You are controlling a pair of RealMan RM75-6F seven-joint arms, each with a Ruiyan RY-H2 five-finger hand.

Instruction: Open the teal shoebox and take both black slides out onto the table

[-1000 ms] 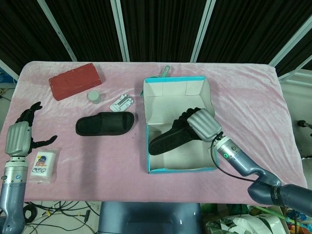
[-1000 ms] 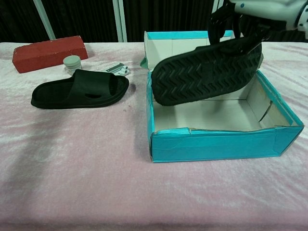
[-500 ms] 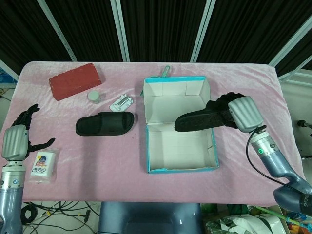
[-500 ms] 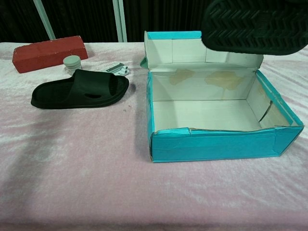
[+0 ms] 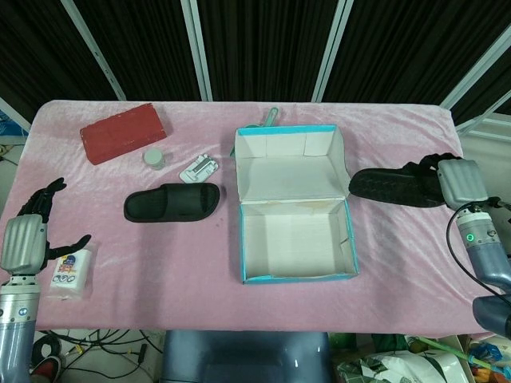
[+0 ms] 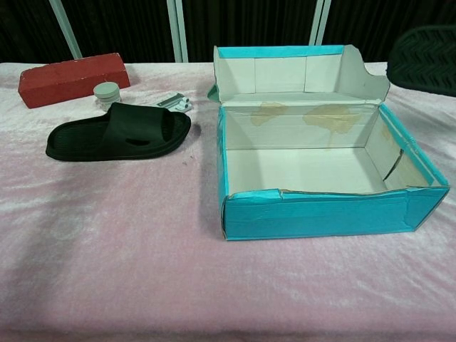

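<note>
Pink-clothed table (image 5: pixel 239 319) before dark panels. At frame centre, teal shoebox (image 5: pixel 294 207), lid flipped back, interior bare. Right of it, near the right edge, second black slide (image 5: pixel 395 185) gripped by the right robot hand (image 5: pixel 451 182), sole showing in the chest view's upper right corner. Left of the shoebox, first black slide (image 5: pixel 172 202) flat on the table. Lower left, left robot hand (image 5: pixel 28 239) holding nothing, fingers spread wide, beside a white packet (image 5: pixel 70 271). Upper left: red brick (image 5: pixel 123 132), small round jar (image 5: pixel 155 158), white clip-like item (image 5: pixel 200 168).
</note>
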